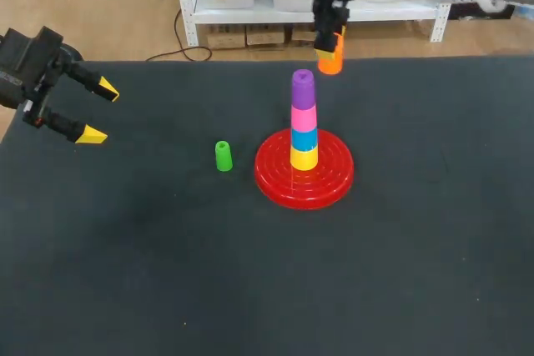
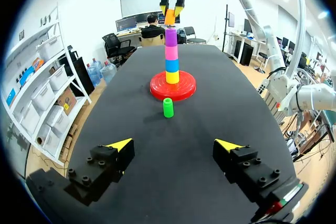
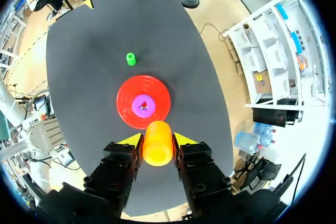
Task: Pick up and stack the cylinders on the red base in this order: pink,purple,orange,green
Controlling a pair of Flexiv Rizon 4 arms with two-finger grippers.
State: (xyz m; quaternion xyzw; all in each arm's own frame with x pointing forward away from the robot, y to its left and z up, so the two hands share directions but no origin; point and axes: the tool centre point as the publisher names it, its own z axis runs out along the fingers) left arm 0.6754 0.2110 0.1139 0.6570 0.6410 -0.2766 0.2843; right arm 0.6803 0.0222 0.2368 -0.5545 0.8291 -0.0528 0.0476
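Right end effector (image 1: 331,49) was closed on orange cylinder (image 1: 331,61), both fingers pressed against its sides, held in air near top of stack, clear of it. Stack on red base (image 1: 275,181), bottom to top: yellow cylinder (image 1: 304,157), blue cylinder (image 1: 304,137), pink cylinder (image 1: 304,117), purple cylinder (image 1: 303,91). Green cylinder (image 1: 224,157) stood upright on surface (image 1: 250,273), just left of base, not touching it. Left end effector (image 1: 101,112) was spread wide, empty, over left edge of surface, well apart from green cylinder.
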